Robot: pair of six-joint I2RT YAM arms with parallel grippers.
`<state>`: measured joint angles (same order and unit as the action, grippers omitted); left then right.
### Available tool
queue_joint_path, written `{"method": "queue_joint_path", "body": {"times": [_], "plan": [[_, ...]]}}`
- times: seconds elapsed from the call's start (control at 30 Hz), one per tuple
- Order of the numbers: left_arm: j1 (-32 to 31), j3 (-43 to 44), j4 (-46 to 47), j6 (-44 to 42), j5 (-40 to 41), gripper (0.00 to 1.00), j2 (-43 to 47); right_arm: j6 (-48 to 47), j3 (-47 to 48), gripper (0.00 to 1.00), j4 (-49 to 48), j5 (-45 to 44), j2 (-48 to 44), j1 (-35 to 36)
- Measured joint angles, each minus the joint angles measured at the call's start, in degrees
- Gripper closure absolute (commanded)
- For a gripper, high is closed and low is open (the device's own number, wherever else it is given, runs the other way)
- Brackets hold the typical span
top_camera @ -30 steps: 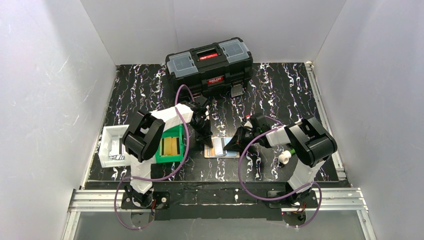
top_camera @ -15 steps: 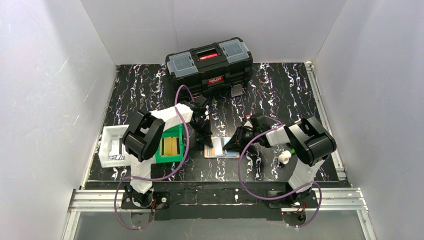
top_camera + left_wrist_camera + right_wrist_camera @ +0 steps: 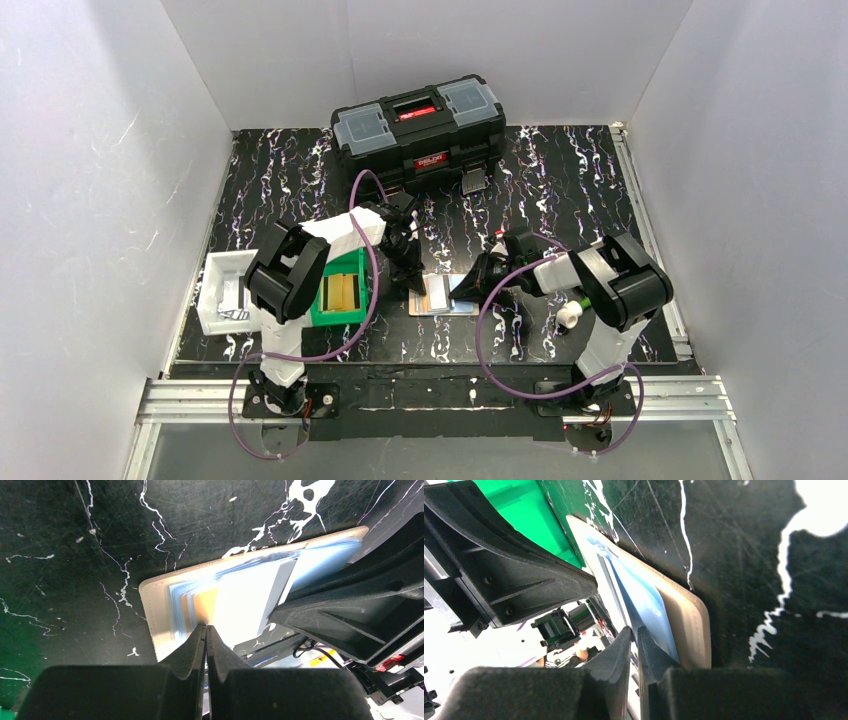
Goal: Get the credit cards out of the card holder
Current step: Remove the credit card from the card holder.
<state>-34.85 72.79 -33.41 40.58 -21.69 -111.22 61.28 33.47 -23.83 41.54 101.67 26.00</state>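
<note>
Two grippers meet over the holder (image 3: 152,615), which lies open and flat on the table (image 3: 560,180) near the middle, just right of the green bin (image 3: 338,318), with the cards (image 3: 250,595) fanned in it. The left gripper (image 3: 206,627) is fully closed on nothing, its tips resting on the orange card (image 3: 202,607) in the holder's left half. The right gripper (image 3: 635,630) has its jaws a slit apart at the blue card (image 3: 644,605) on the right end; whether they pinch it cannot be told.

Toolbox (image 3: 418,128), green bin (image 3: 338,317) (white tray (image 3: 212,300), seemingly).
</note>
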Motion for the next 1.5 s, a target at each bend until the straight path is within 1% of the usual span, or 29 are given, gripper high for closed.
{"method": "queue_joint_path", "body": {"times": [0.33, 0.37, 0.5, 0.57, 0.67, 0.83, 0.97, 1.27, 1.4, 1.5], "plan": [[0.02, 0.09, -0.07, -0.02, -0.02, 1.0, -0.09, -1.79, -0.37, 0.86, 2.6, -1.33, -2.01, -0.72], [0.02, 0.09, -0.07, -0.02, -0.02, 1.0, -0.09, -2.05, -0.37, 0.83, 3.15, -1.53, -2.34, -0.9], [0.02, 0.11, -0.09, -0.04, -0.04, 1.0, -0.11, -3.15, -0.37, 0.67, 4.37, -1.68, -2.97, -1.53], [0.02, 0.15, -0.11, -0.04, -0.07, 1.0, -0.15, -3.21, -0.28, 0.64, 4.26, -0.79, -2.95, -1.64], [0.04, 0.5, -0.48, -0.09, -0.17, 1.0, -0.46, -3.28, 0.02, 0.63, 3.93, 0.35, -2.56, -1.66], [0.17, 0.9, -0.94, -0.13, -0.44, 1.0, -0.76, -3.23, 1.38, 0.66, 3.32, 2.62, -0.37, -1.66], [0.2, 1.14, -1.2, -0.26, -0.59, 1.0, -0.98, -3.17, 1.86, 0.7, 2.58, 3.91, 1.09, -1.68], [0.28, 1.2, -1.29, -0.48, -0.85, 1.0, -1.07, -4.28, 2.01, 0.89, 1.38, 3.82, 2.12, -1.66], [0.28, 1.2, -1.29, -0.5, -0.85, 1.0, -1.09, -4.79, 1.92, 0.91, 1.95, 3.21, 1.73, -1.66], [0.28, 1.2, -1.31, -0.5, -0.83, 1.0, -1.09, -5.92, 1.31, 0.92, 3.96, 1.68, -0.48, -1.81]]}}
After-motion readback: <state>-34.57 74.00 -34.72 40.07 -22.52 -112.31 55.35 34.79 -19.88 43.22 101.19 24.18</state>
